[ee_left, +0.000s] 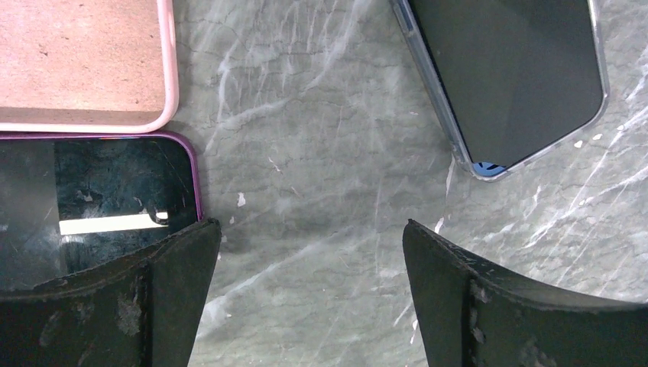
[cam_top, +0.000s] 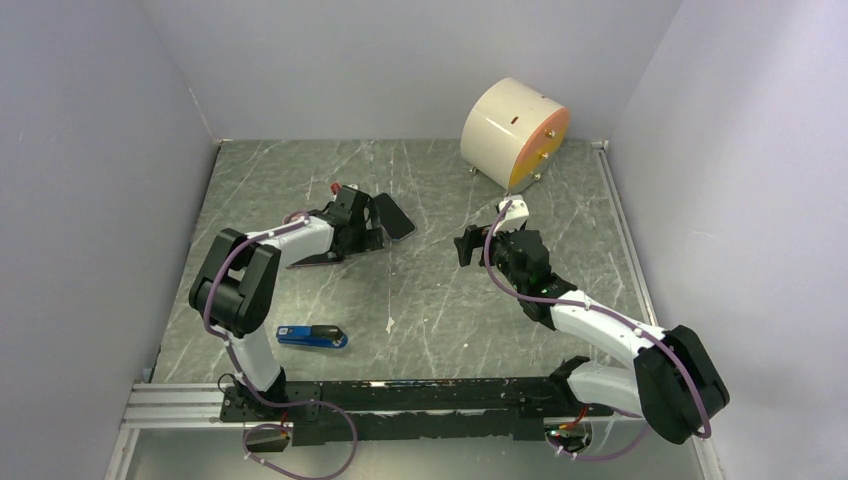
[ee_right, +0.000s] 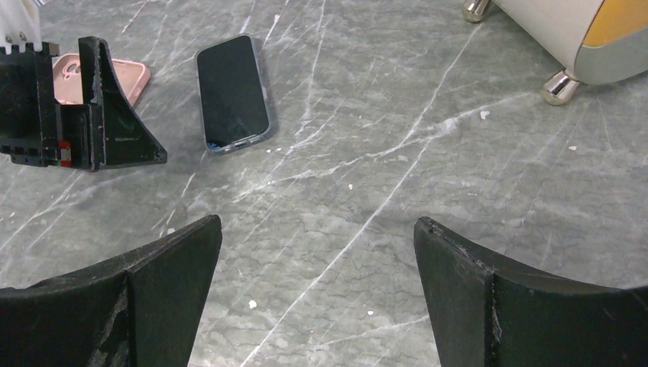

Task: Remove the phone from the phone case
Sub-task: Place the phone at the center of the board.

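A dark phone in a clear case (ee_left: 504,76) lies screen up on the marble table, apart from the fingers; it also shows in the top view (cam_top: 393,215) and the right wrist view (ee_right: 231,92). An empty pink case (ee_left: 76,61) lies inside up beside a second phone with a purple rim (ee_left: 92,206), which my left finger partly covers. My left gripper (ee_left: 313,245) is open and empty, low over bare table between the two phones, also seen from above (cam_top: 352,228). My right gripper (ee_right: 317,229) is open and empty over bare table, right of the phones (cam_top: 468,246).
A white drum with an orange face (cam_top: 515,133) stands on small metal feet at the back right. A blue flat object (cam_top: 312,336) lies near the left arm's base. Grey walls close the table on three sides.
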You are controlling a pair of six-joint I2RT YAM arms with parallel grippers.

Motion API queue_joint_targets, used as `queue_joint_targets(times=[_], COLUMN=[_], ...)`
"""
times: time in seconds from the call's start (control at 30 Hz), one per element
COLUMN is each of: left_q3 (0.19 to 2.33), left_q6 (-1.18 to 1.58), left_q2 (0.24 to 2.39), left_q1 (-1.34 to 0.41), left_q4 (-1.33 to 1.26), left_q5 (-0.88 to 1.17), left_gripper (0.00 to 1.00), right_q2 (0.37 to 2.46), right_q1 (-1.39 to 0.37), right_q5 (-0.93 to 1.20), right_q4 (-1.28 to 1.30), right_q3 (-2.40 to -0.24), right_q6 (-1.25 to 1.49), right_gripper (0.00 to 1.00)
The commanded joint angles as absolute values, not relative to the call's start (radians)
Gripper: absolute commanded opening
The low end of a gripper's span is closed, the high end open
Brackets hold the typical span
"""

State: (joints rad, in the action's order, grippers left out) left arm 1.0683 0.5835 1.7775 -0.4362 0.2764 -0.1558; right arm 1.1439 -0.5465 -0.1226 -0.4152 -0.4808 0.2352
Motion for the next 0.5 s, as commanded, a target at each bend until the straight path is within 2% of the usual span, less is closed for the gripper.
queue_joint_targets(times=[0.0, 0.47], left_q3=[1.081, 1.071], left_q6=[0.57, 0.571], left_q2=[1.763, 1.703], left_q1=[-0.439, -0.438], left_q4=[0.32, 0.303], left_q5=[-0.207, -0.164], left_gripper=[0.94, 0.94], right_q2=[1.142, 1.158], right_q1=[-0.545, -0.544], right_q5=[-0.131, -0.077], right_q4=[-0.448, -0.451], right_q3=[-0.485, -0.497], right_q6=[0.226, 0.206], right_gripper=[0.99, 0.99])
